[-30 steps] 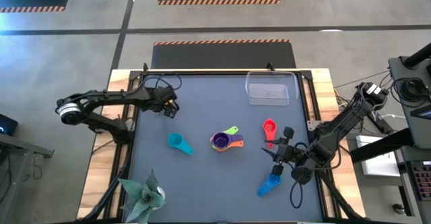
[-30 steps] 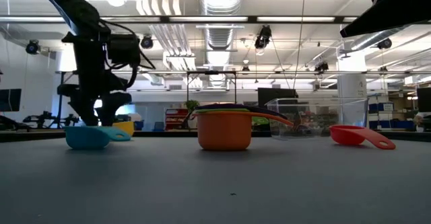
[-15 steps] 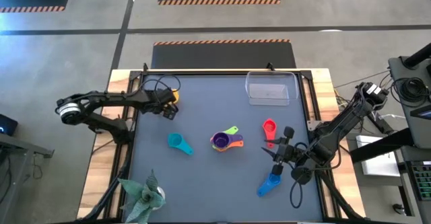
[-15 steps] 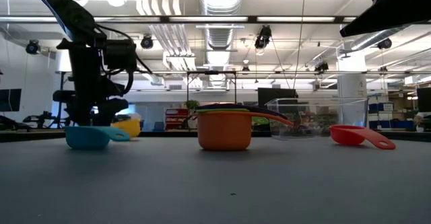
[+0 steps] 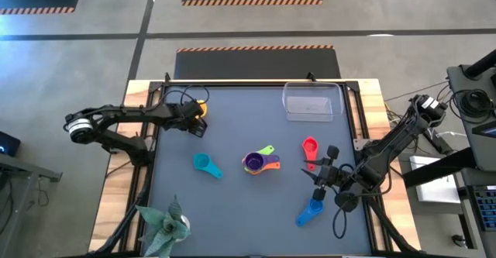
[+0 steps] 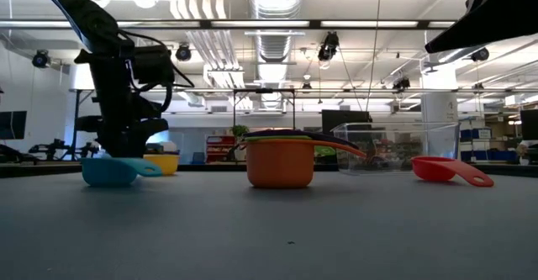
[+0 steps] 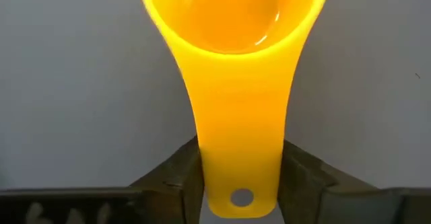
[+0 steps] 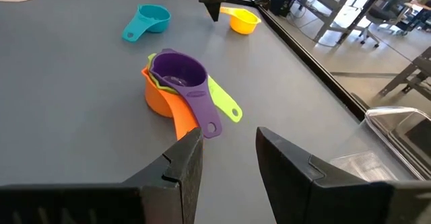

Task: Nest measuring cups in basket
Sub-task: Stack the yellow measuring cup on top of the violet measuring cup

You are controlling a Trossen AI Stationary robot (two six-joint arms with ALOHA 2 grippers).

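1. The left gripper [image 5: 197, 120], at the table's far-left edge, grasps the flat handle of the small yellow plastic measuring cup [image 7: 237, 62].
2. Nearer the front from that gripper lies the small teal plastic measuring cup [image 5: 204, 163].
3. Mid-table, the purple plastic cup [image 8: 179, 72] sits nested atop green and orange cups.
4. The released right gripper [image 5: 320, 174] hovers between the red plastic cup [image 5: 310, 147] and blue plastic cup [image 5: 311, 211].
5. Beyond the red cup, the clear rectangular plastic basket [image 5: 312, 102] holds no cups.

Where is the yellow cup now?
High view: yellow cup sits at the table's far left edge, its handle between the left gripper fingers, beyond the teal cup.
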